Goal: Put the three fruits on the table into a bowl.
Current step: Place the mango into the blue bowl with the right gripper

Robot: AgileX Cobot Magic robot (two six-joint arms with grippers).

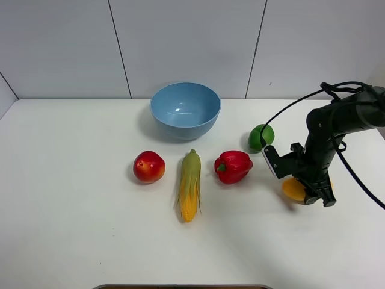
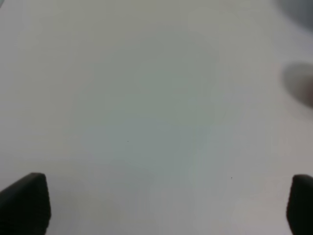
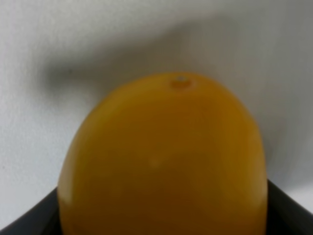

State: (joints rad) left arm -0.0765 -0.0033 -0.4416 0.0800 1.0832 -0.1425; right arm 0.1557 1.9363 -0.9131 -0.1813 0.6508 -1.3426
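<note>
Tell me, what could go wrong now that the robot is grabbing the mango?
1. The mango is smooth and round, so it might slip from the right pincer when lifted.
2. The green fruit sits near the path to the bowl; a low swing could bump it and send it rolling.

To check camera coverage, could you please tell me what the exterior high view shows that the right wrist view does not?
Only exterior high: the round light blue glossy bowl, red apple, yellow corn cob, red bell pepper and small round green fruit. Only right wrist: the stem dimple of the yellow-orange oblong mango. Both: that mango and the white tabletop.
</note>
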